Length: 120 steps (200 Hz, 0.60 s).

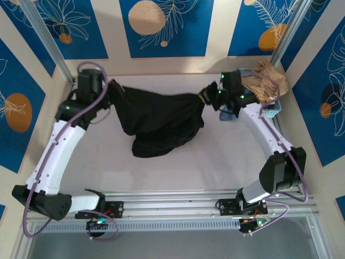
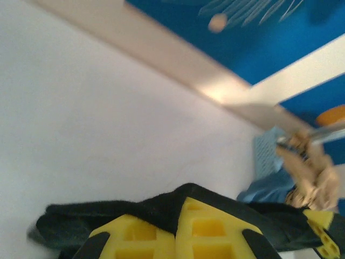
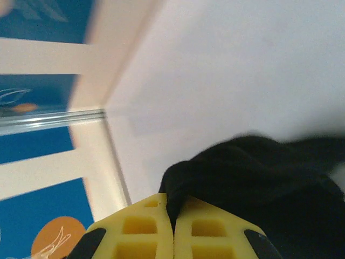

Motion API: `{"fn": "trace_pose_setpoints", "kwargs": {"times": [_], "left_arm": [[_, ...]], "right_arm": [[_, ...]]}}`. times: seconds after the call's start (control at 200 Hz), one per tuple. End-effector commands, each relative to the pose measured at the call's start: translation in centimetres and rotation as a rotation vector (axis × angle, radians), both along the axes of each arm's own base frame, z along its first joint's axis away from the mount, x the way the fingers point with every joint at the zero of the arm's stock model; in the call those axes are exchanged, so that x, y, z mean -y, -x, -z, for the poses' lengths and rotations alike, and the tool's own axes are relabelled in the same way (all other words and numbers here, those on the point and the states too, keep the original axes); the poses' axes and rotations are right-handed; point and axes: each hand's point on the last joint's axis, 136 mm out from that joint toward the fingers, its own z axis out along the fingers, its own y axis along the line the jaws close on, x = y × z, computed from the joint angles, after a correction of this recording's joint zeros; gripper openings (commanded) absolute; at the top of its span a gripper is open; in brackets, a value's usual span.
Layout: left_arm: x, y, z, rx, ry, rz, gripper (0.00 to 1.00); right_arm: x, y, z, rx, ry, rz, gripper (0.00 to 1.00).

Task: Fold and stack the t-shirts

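A large black t-shirt [image 1: 156, 121] is stretched across the back of the white table, its lower part sagging in a bunch onto the surface. My left gripper [image 1: 112, 89] is shut on its left end. In the left wrist view the yellow fingers [image 2: 135, 237] of the left gripper [image 2: 180, 210] pinch a black cloth edge [image 2: 161, 202]. My right gripper [image 1: 209, 95] is shut on the shirt's right end. In the right wrist view the right gripper [image 3: 173, 216] pinches a black fold [image 3: 253, 178]. No print shows on the shirt.
A light blue basket [image 1: 272, 108] stands in the back right corner with tan cloth [image 1: 269, 81] and blue cloth [image 1: 229, 114] spilling from it, right beside the right gripper. In the left wrist view the basket [image 2: 267, 154] and tan cloth [image 2: 312, 175] appear too. Walls close the back and sides.
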Motion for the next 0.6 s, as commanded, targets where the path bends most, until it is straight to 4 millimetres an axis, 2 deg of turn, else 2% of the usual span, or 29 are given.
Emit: {"fn": "trace_pose_setpoints", "kwargs": {"times": [0.0, 0.145, 0.23, 0.325, 0.475, 0.595], "left_arm": [[-2.0, -1.0, -6.9, 0.183, 0.007, -0.040, 0.00], [-3.6, 0.0, -14.3, 0.378, 0.035, -0.068, 0.00], [-4.3, 1.7, -18.0, 0.494, 0.042, -0.087, 0.00], [-5.2, 4.0, -21.6, 0.613, 0.052, -0.107, 0.00], [-6.4, 6.8, -26.3, 0.741, 0.045, -0.145, 0.00], [-7.2, 7.1, -29.3, 0.814, 0.027, -0.186, 0.00]], "right_arm": [[0.8, 0.2, -6.3, 0.207, 0.124, -0.044, 0.00], [0.3, 1.4, -14.9, 0.456, 0.155, -0.096, 0.00], [0.4, 3.4, -19.4, 0.595, 0.179, -0.104, 0.00], [0.9, 6.1, -23.4, 0.727, 0.178, -0.100, 0.00], [1.7, 9.2, -27.4, 0.856, 0.160, -0.083, 0.00], [2.0, 9.4, -29.2, 0.909, 0.147, -0.059, 0.00]]}}
